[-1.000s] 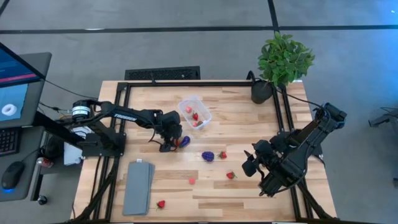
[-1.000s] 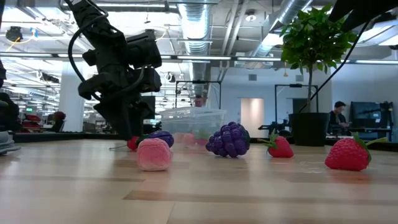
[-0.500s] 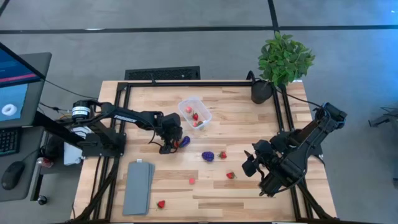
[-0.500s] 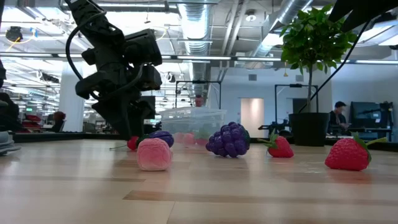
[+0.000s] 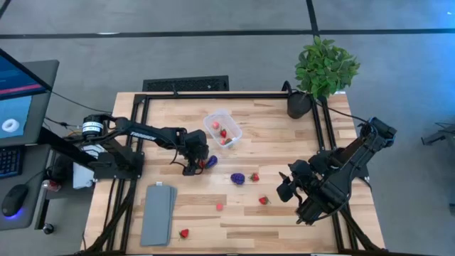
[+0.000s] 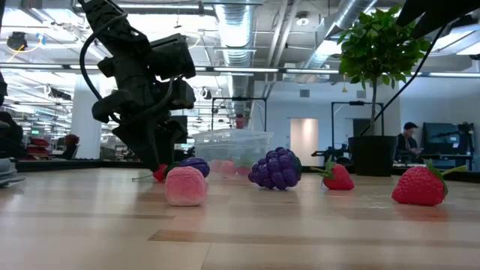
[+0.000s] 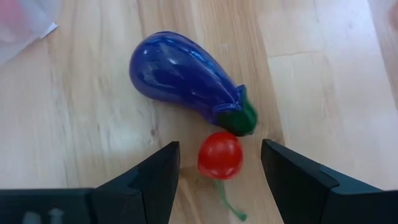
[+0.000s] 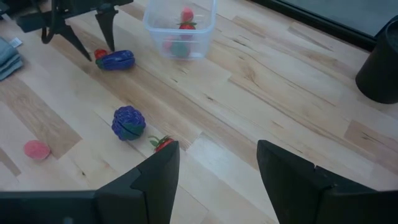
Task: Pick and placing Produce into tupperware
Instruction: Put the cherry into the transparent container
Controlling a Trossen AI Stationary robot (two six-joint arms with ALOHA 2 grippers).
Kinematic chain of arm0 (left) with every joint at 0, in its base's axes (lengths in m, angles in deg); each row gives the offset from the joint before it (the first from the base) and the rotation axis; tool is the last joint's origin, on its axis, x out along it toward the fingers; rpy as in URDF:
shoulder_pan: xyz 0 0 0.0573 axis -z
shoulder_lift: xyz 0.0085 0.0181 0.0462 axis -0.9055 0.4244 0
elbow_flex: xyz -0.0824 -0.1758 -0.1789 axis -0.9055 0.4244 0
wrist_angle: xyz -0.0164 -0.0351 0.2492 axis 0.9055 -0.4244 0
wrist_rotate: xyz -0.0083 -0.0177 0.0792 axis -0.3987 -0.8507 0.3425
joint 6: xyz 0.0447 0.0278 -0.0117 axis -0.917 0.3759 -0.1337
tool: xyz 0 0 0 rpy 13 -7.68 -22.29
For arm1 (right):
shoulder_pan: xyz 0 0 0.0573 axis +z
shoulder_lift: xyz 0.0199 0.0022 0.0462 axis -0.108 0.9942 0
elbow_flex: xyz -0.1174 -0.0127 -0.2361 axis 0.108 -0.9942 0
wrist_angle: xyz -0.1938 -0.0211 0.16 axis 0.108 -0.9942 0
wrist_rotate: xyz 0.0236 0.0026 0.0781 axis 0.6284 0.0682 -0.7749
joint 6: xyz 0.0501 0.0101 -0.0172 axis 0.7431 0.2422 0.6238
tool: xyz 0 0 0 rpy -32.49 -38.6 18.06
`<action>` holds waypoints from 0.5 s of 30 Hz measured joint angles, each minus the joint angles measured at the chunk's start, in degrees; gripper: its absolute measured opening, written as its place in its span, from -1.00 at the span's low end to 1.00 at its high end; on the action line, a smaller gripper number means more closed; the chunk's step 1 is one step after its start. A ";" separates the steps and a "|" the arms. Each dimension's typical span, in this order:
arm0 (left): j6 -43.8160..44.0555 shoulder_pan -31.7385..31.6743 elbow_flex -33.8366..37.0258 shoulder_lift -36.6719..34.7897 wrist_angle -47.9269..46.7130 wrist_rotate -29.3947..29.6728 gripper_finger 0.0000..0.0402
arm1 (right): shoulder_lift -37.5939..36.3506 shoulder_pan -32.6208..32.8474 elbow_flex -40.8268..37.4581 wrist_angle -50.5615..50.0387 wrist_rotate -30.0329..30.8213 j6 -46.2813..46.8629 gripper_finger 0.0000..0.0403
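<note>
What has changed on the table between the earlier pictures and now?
Nothing has visibly changed. The left gripper stays open and low around the small red fruit beside the eggplant, not gripping it. The right gripper waits open at the right side. The tupperware and loose produce lie unmoved.

Grey floor crossed by dark lines; exposed ceiling ducts, a white door beyond

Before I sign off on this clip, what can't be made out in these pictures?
- Tupperware contents, low view: hazy through the wall, eggplant in front.
- Left gripper over the small red piece, left wrist view: contact can't be told.
- Right gripper, right wrist view: fingers cut off by the edge.
</note>
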 joint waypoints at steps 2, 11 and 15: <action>0.00 0.00 0.00 0.00 -0.21 0.61 0.07 | 0.00 -0.01 0.02 0.00 0.00 0.00 0.19; 0.00 0.00 0.00 0.00 -0.55 0.70 0.07 | 0.00 0.00 0.02 0.02 0.00 0.00 0.19; 0.00 0.00 0.00 0.00 -0.59 0.69 0.07 | 0.00 -0.02 0.02 0.02 0.00 0.00 0.19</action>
